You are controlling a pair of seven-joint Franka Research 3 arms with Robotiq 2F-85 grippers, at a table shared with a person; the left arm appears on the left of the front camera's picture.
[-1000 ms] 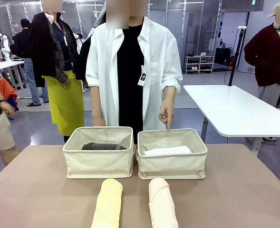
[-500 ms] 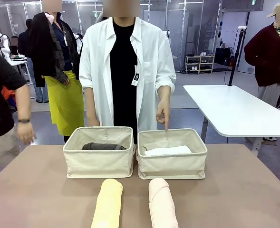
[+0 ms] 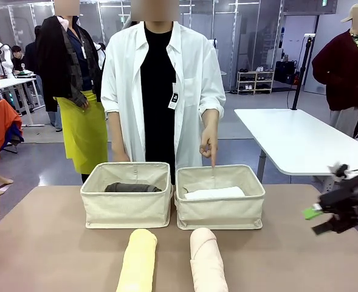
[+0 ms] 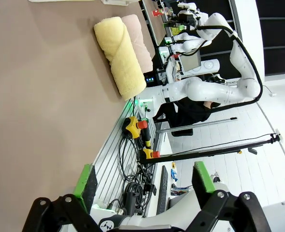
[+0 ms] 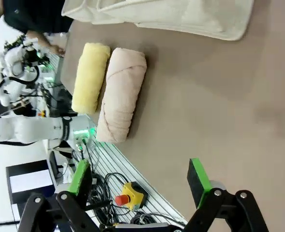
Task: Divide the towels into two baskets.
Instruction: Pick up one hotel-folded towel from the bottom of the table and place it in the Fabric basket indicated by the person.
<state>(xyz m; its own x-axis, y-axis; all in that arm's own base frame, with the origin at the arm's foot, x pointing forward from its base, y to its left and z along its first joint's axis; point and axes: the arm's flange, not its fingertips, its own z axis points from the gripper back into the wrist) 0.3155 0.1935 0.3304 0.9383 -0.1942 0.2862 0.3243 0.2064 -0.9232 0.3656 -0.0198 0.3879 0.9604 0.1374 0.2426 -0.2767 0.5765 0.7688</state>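
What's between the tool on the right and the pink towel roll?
Nothing: bare table between the right tool and the peach-pink towel, seen in the front view.

left gripper point(image 4: 144, 180) | jaws apart, empty | yellow towel point(image 4: 119, 53) beside pink towel point(image 4: 138, 41) | both on table point(image 4: 45, 121)

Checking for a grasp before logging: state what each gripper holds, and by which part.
Nothing is held. The left gripper and right gripper are both open with empty jaws; the pale yellow towel and peach-pink towel lie free on the table.
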